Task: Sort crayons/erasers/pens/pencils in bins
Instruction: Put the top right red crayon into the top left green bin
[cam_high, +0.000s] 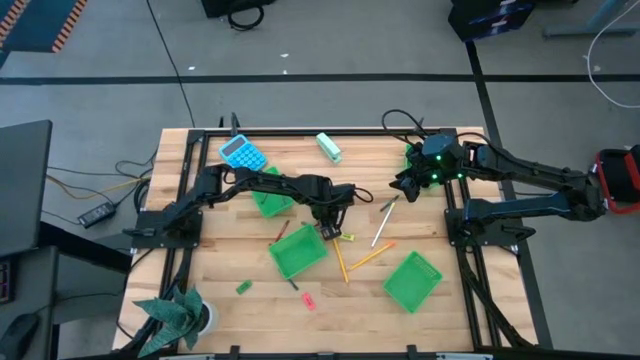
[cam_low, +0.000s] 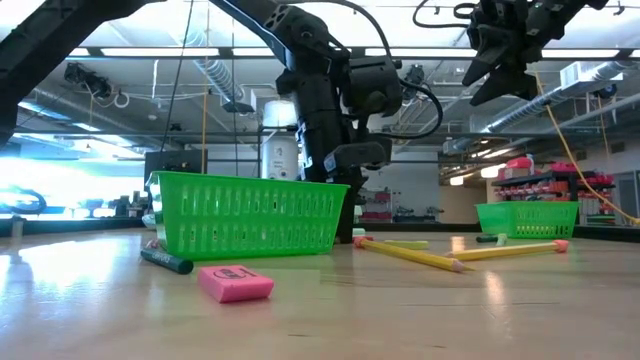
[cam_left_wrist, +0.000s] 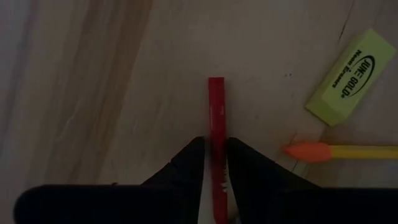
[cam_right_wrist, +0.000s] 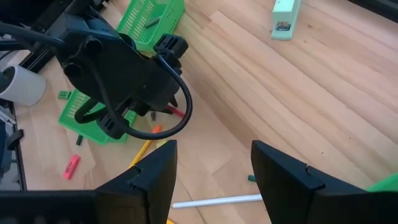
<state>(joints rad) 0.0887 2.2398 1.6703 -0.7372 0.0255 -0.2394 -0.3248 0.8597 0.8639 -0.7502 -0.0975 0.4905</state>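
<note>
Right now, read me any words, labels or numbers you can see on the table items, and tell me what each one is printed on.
"JUNE GOLD": on the yellow eraser, beside the left tool, which is shut on a red crayon.
A smaller line under it on that eraser: too small to read.
Oval stamp on the pink eraser: blurred, unreadable.
Label on the teal-and-white block: too small to read.
Calculator keys: too small to read.

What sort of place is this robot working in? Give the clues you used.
Probably a robotics lab or workshop. In the low view, bare ducts and strip lights run under an open ceiling, and shelves stand behind the table. From above, cables trail over a grey floor marked with dark tape lines.
</note>
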